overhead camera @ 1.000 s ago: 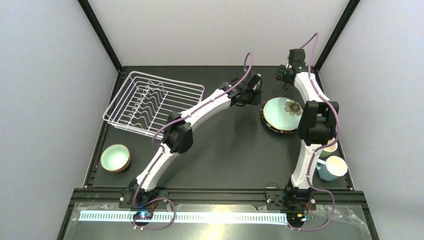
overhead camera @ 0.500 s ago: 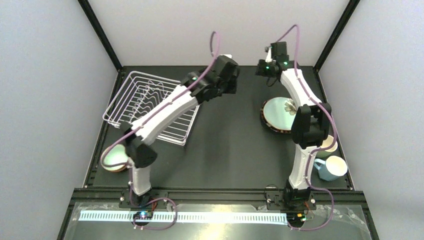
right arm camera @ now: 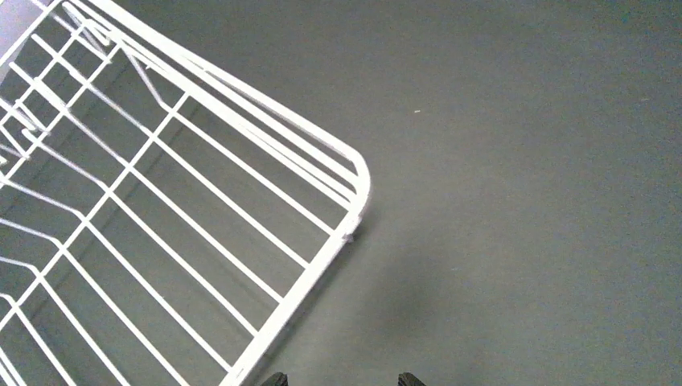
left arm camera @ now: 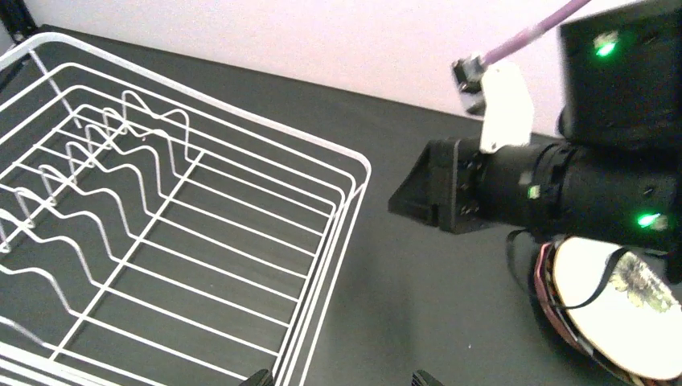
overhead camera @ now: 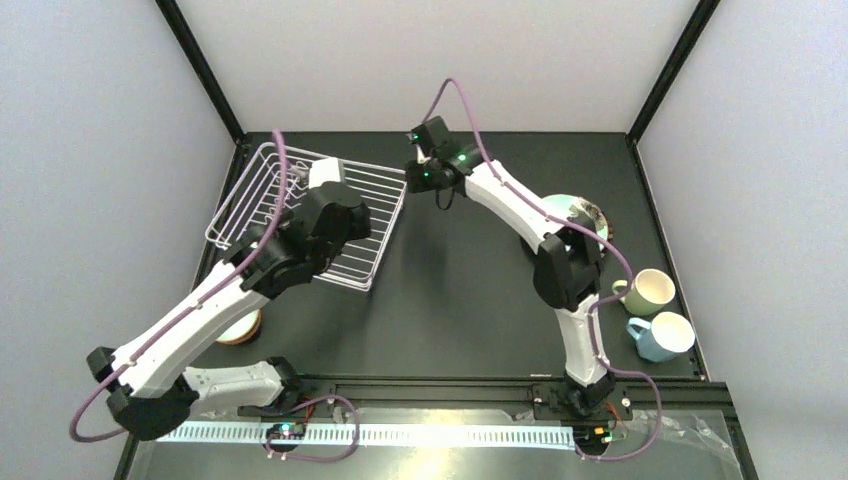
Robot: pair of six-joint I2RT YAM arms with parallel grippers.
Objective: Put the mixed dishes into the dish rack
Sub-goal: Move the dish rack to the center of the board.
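Hovering over dish rack (overhead camera: 380,205), L fingers (left arm camera: 259,379) spread.

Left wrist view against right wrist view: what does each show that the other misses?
Left wrist only: the right arm and the plate partly behind it. Right wrist only: nothing new, just a wider stretch of table. Both: a corner of the rack, the dark table, and that camera's own fingertips, apart, at the bottom edge.

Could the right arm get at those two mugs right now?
Probably yes: the pale green mug and blue mug stand in the open near its base, though its open right gripper hangs over by the dish rack.
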